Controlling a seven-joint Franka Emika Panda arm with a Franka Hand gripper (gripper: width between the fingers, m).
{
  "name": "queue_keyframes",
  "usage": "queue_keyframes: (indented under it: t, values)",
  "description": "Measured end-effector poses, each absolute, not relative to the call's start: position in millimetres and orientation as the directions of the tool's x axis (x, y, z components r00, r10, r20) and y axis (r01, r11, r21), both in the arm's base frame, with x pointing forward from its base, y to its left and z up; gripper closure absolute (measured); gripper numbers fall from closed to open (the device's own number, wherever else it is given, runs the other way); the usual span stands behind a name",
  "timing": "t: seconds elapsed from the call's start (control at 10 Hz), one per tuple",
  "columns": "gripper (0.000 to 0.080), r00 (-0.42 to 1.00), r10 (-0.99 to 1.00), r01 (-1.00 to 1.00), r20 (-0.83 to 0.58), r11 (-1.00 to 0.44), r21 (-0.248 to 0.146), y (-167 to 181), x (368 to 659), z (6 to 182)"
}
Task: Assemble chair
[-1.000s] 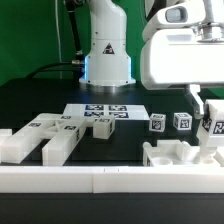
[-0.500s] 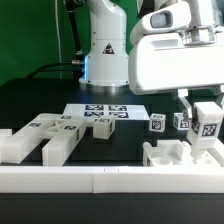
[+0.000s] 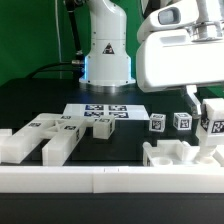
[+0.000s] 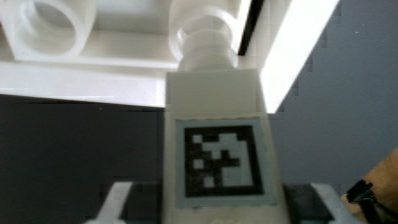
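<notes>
My gripper [image 3: 203, 100] hangs at the exterior view's right, shut on a white tagged chair leg [image 3: 213, 125] and holding it just above a slotted white chair piece [image 3: 172, 155]. In the wrist view the leg [image 4: 221, 110] runs out from between my fingers [image 4: 128, 200], tag facing the camera. Its rounded tip lies against a white chair piece with a round hole [image 4: 107, 62]. More chair blocks lie at the left [image 3: 30, 140], [image 3: 62, 138], [image 3: 100, 127]. Two small tagged cubes [image 3: 157, 122], [image 3: 181, 120] stand behind the slotted piece.
The marker board [image 3: 100, 111] lies flat mid-table in front of the robot base [image 3: 105, 50]. A long white border rail [image 3: 90, 180] runs along the front edge. The table is black with a green backdrop behind.
The gripper with the leg swung toward the exterior view's left half a second ago and has now moved back right, roughly to where it was a second ago.
</notes>
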State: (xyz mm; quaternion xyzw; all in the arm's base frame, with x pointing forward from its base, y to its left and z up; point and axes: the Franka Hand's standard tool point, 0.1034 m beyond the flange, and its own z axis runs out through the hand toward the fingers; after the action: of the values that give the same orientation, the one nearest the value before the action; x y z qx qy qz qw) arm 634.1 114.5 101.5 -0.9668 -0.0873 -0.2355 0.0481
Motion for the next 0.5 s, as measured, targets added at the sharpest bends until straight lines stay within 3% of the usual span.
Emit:
queue_keyframes:
  t: [0.3,0.5]
  values:
    - [0.0508,0.792,0.134,0.184,0.595,-0.983,-0.024,106.9,634.7,100.9]
    - [0.0508,0.798,0.134,0.184,0.587,-0.983,-0.026,107.9,632.4,97.7]
